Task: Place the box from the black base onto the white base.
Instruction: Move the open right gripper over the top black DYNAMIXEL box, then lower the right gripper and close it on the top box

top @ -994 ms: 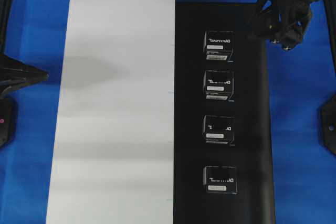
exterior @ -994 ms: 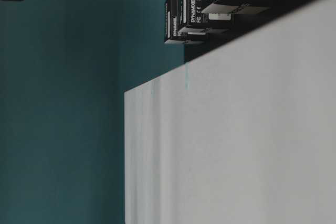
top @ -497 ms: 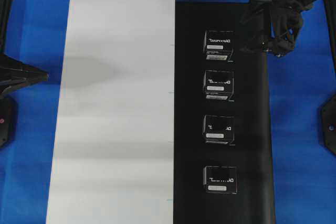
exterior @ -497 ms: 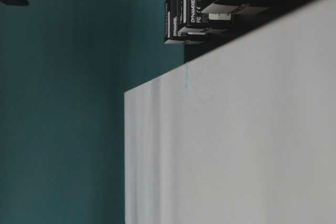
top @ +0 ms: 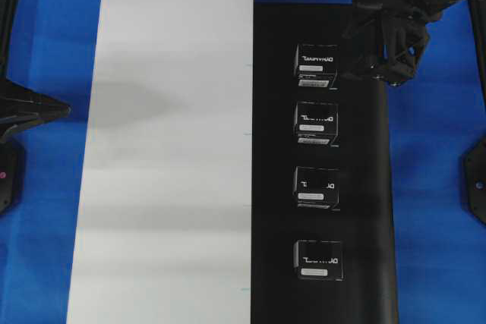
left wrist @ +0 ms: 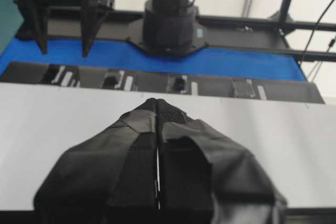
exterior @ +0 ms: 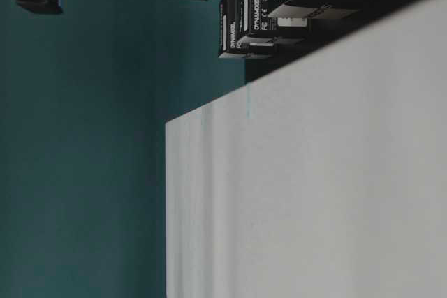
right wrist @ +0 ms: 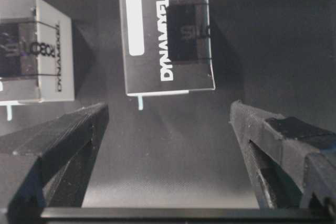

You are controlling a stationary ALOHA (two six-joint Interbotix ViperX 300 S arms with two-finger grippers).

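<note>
Right pincer (right wrist: pixel 168 129) spread wide, empty, box (right wrist: pixel 167 38) just beyond its tips, untouched

The right gripper (top: pixel 363 57) has swung in from the corner toward the top box (top: pixel 316 64). Its jaws have spread wide now.

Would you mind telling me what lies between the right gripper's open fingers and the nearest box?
Only bare black base: in the right wrist view nothing sits between the right gripper and the box.
</note>
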